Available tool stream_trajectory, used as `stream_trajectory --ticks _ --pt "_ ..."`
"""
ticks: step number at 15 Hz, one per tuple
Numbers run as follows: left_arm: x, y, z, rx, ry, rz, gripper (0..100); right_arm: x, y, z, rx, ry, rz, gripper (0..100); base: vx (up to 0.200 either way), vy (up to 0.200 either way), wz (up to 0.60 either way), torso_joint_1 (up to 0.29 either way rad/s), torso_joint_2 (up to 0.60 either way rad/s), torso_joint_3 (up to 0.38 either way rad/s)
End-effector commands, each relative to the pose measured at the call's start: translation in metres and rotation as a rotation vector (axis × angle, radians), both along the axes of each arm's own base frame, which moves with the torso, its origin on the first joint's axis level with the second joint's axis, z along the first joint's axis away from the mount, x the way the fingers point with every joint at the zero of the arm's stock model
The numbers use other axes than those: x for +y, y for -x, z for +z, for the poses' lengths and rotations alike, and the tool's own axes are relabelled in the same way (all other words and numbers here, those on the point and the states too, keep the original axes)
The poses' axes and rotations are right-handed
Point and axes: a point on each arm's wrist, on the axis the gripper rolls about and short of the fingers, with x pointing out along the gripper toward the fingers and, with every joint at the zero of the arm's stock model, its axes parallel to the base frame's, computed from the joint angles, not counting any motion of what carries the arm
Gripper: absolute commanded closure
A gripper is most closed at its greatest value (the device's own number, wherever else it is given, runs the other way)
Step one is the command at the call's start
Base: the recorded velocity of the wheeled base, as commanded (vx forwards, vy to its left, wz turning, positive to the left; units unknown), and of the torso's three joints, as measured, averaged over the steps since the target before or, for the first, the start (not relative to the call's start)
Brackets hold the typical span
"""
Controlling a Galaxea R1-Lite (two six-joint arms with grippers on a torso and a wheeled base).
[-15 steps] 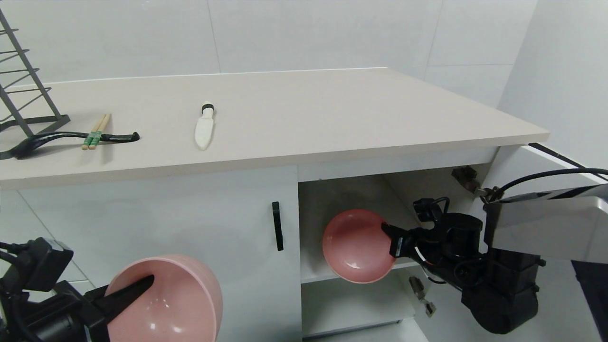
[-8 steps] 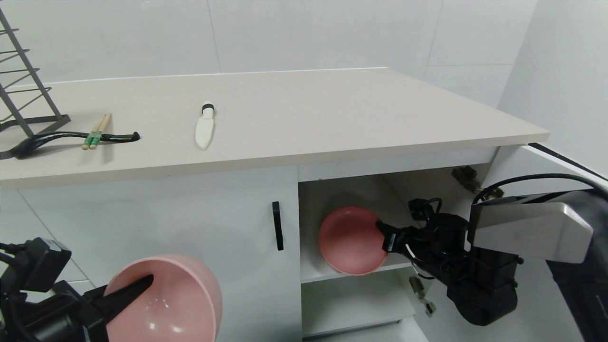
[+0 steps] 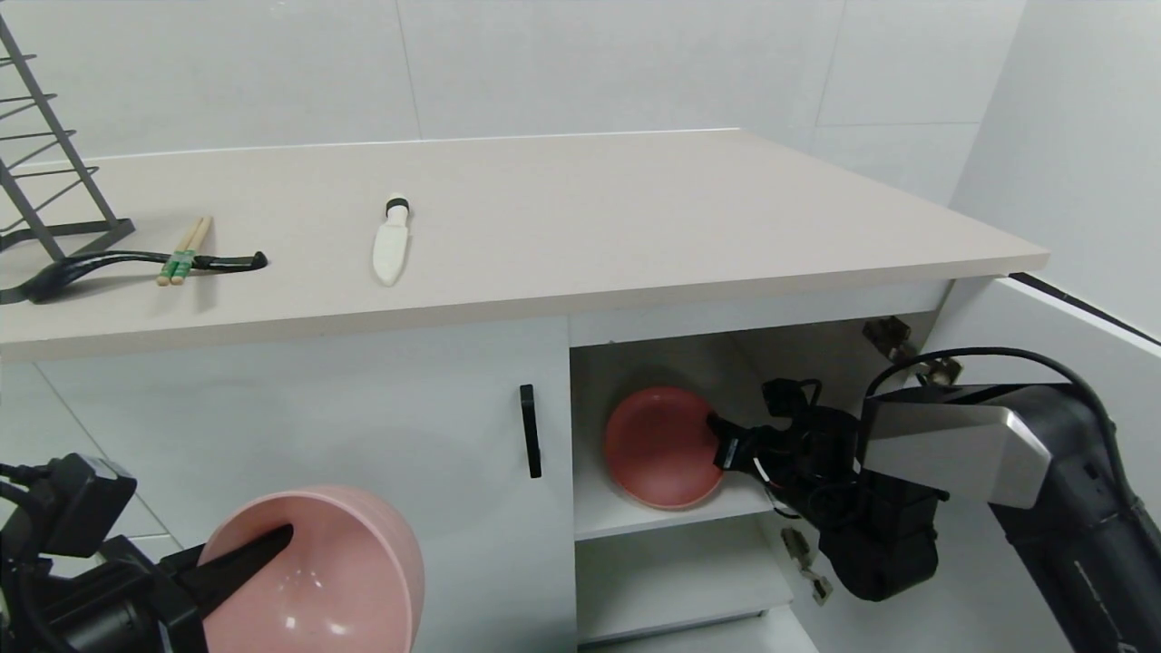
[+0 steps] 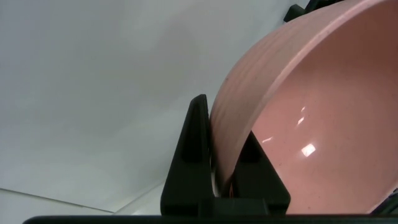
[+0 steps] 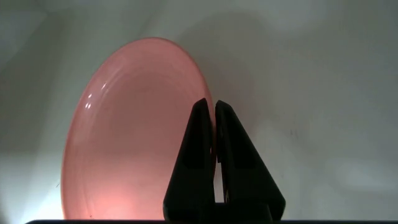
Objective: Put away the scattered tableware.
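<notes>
Pink plate (image 3: 660,446) sits tilted at the cabinet's upper shelf (image 3: 635,519), its rim pinched by the right tool (image 3: 714,426). Lower it flat before letting go (edge may roll). Left tool (image 3: 268,544) clamps the pink bowl (image 3: 345,580), low by the closed door (image 3: 363,426).

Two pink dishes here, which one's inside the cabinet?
The shallow pink plate, held by the right gripper at the cabinet shelf. The deep pink bowl is in the left gripper, outside.
</notes>
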Motion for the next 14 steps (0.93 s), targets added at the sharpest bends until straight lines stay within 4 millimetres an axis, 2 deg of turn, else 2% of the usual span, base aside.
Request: stream_trajectory --ticks 1,5,6,7,11,14 --pt "0.0 0.0 0.0 0.002 0.0 -0.001 100 0.002 -0.009 -0.008 -0.017 -0.007 -0.005 100 0.0 0.0 0.0 0.0 0.0 0.0" --pt "0.0 0.0 0.001 -0.008 -0.002 0.002 100 0.006 -0.026 -0.008 0.0 -0.046 -0.02 100 0.0 0.0 0.0 0.0 0.0 0.0" --pt "0.0 0.0 0.001 -0.008 -0.002 0.002 100 0.006 -0.027 -0.008 0.004 -0.045 -0.02 0 0.0 0.0 0.0 0.0 0.0 0.0" --pt "0.0 0.0 0.0 -0.005 -0.002 0.002 100 0.007 -0.028 -0.011 0.036 -0.034 -0.019 0 0.0 0.0 0.0 0.0 0.0 0.0" --pt "0.0 0.0 0.0 -0.005 -0.002 0.002 100 0.01 -0.035 -0.005 -0.011 -0.045 -0.022 0 0.0 0.0 0.0 0.0 0.0 0.0" --pt "0.0 0.001 0.001 -0.013 -0.003 0.002 100 0.008 -0.023 0.014 -0.05 -0.043 -0.032 0 0.0 0.0 0.0 0.0 0.0 0.0"
